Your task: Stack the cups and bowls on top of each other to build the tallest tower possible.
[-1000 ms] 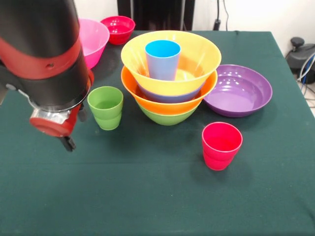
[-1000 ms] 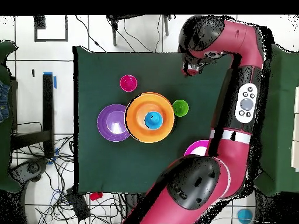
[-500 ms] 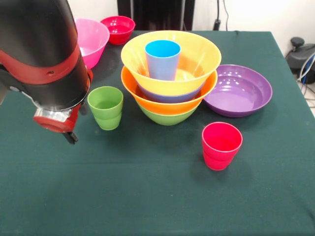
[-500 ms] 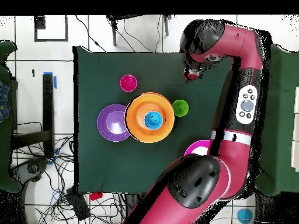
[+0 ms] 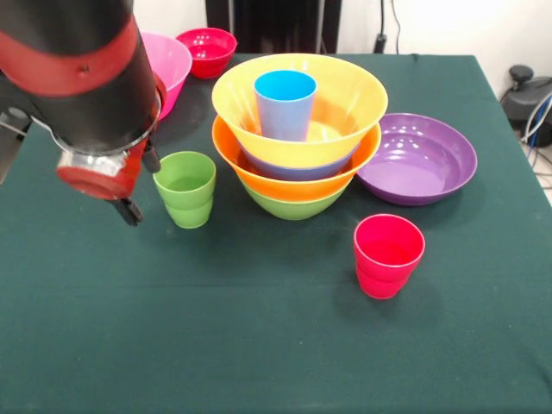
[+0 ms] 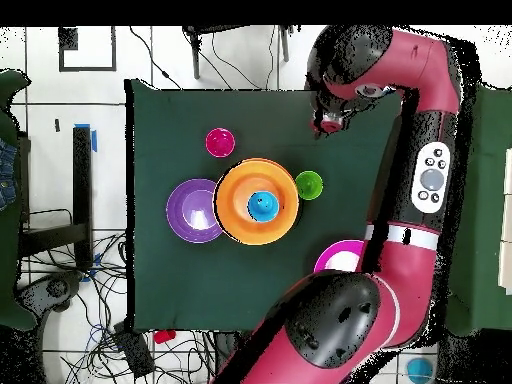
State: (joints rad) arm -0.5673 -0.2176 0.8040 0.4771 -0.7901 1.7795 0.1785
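Observation:
The tower (image 5: 297,138) stands mid-table: a green bowl at the base, an orange bowl, a blue bowl, then a wide yellow-orange bowl holding the light blue cup (image 5: 285,103). From overhead the tower (image 6: 258,201) shows as orange rings around the blue cup (image 6: 262,206). Left of it stands the green cup (image 5: 185,188) (image 6: 308,184). My gripper (image 5: 141,185) (image 6: 325,125) hangs open and empty just left of that cup, apart from it. The red cup (image 5: 388,255) (image 6: 220,142) stands alone in front. The purple bowl (image 5: 418,159) (image 6: 190,210) rests beside the tower.
A large pink bowl (image 5: 168,60) (image 6: 340,256) and a small red bowl (image 5: 207,47) sit at the far left, partly behind my arm. Dark green cloth covers the table (image 5: 259,345). Cables and floor clutter lie beyond the table's edges.
My gripper has moved up the front view and slightly right, ending closer to the green cup. The cups and bowls have not moved.

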